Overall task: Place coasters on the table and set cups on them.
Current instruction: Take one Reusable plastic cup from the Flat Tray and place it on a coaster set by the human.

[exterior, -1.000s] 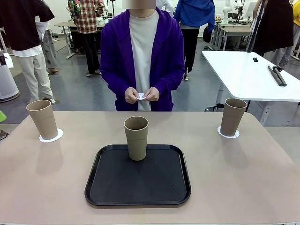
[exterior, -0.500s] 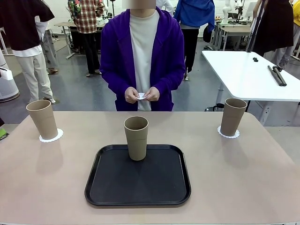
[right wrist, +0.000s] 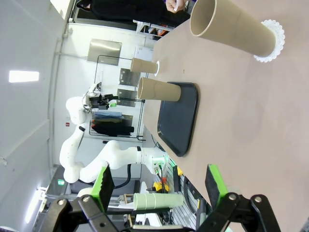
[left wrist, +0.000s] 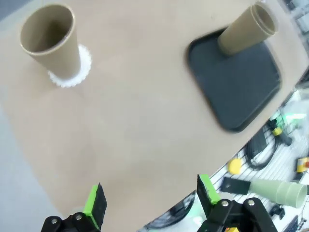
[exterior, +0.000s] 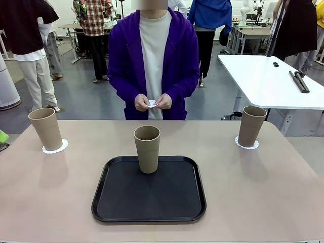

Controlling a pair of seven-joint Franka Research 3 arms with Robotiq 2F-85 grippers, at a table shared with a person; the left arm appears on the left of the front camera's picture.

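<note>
One tan cup point(exterior: 45, 128) stands on a white lacy coaster point(exterior: 54, 148) at the far left of the beige table point(exterior: 253, 192). Another cup point(exterior: 251, 126) stands on a coaster point(exterior: 246, 145) at the far right. A third cup point(exterior: 147, 149) stands upright on the black tray point(exterior: 149, 212). The person's hands hold a small white coaster point(exterior: 153, 104) at the waist. My left gripper point(left wrist: 152, 198) is open above the table's left end, well back from the left cup point(left wrist: 50, 41). My right gripper point(right wrist: 159, 182) is open too, clear of the right cup point(right wrist: 231, 26).
A white table point(exterior: 268, 81) with black tools stands behind on the right. A green pad sliver point(exterior: 2, 135) shows at the front view's left edge. Other people stand far behind. A stack of pale green cups point(right wrist: 157, 199) lies below the table's near edge.
The green sliver at the front view's left edge has shifted slightly. Cups, coasters, tray and the person's hands stand as before.
</note>
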